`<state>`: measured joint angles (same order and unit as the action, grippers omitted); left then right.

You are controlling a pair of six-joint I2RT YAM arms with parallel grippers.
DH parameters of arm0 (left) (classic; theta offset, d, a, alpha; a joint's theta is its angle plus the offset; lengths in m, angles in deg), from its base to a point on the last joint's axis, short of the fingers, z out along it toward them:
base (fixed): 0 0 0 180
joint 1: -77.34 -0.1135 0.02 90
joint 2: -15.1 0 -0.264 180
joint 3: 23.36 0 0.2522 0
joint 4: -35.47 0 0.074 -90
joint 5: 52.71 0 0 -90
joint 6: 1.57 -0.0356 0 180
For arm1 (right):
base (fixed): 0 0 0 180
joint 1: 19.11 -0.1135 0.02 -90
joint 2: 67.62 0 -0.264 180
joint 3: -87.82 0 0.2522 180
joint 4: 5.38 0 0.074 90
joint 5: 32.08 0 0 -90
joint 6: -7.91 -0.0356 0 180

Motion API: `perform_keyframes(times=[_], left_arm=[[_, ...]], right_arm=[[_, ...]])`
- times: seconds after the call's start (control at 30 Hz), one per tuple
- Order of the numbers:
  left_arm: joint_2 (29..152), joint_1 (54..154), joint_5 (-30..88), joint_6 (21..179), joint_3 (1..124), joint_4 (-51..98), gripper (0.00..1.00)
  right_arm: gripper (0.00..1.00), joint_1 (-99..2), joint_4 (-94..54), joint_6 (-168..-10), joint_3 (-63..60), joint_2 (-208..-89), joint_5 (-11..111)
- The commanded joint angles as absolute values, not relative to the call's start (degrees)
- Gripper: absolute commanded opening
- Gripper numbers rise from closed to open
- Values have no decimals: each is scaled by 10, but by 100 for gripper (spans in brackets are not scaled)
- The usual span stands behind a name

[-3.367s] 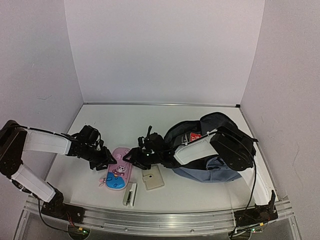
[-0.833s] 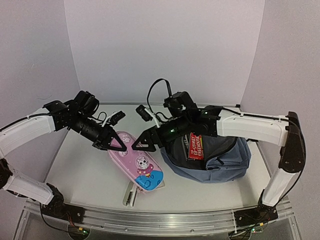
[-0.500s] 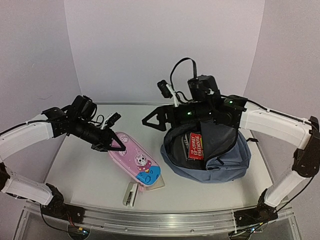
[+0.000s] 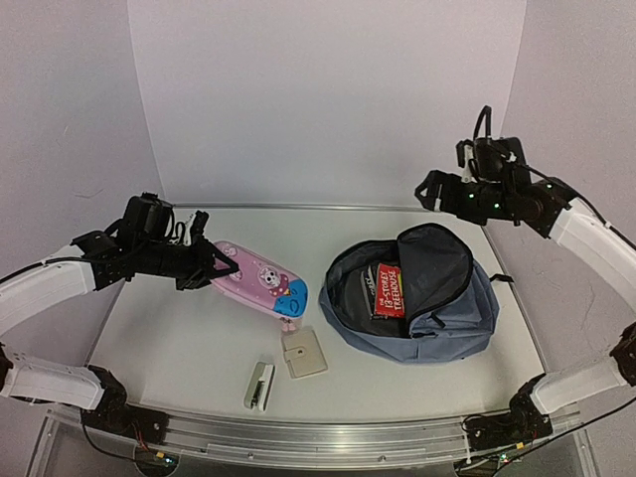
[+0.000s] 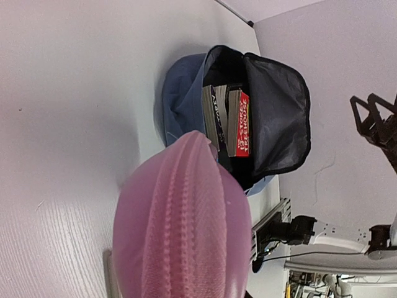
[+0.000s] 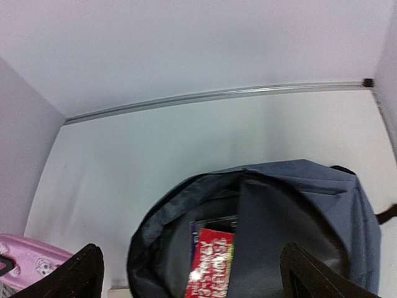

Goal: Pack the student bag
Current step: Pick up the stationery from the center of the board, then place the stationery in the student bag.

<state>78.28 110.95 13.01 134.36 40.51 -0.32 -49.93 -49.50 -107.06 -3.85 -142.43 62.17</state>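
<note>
Handover ended: right gripper [image 4: 428, 191] released, swung wide open above table's [image 4: 179, 348] far right corner. Left gripper [image 4: 221, 268] alone clamped case [image 4: 263, 282], aloft left of open bag [image 4: 447, 318]; insertion pending.

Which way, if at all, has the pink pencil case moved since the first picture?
Yes. The pink pencil case, then lying left of the beige pad, is now lifted by the left gripper, farther back than the pad.

One bag [image 4: 447, 330]; one case [image 4: 260, 283]; three books [image 4: 386, 290]
</note>
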Motion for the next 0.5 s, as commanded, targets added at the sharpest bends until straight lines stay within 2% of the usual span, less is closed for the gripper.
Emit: perform_keyframes(times=[0.0, 0.2, 0.47], left_arm=[[767, 1103, 137, 1393, 395, 86, 6], [779, 1099, 118, 1397, 394, 92, 6], [778, 1093, 107, 1389, 396, 86, 6]], right_arm=[[98, -393, -540, -1079, 16, -1376, 630], [98, -288, -525, -1075, 95, -1358, 528], [98, -279, -495, -1101, 173, -1345, 475]])
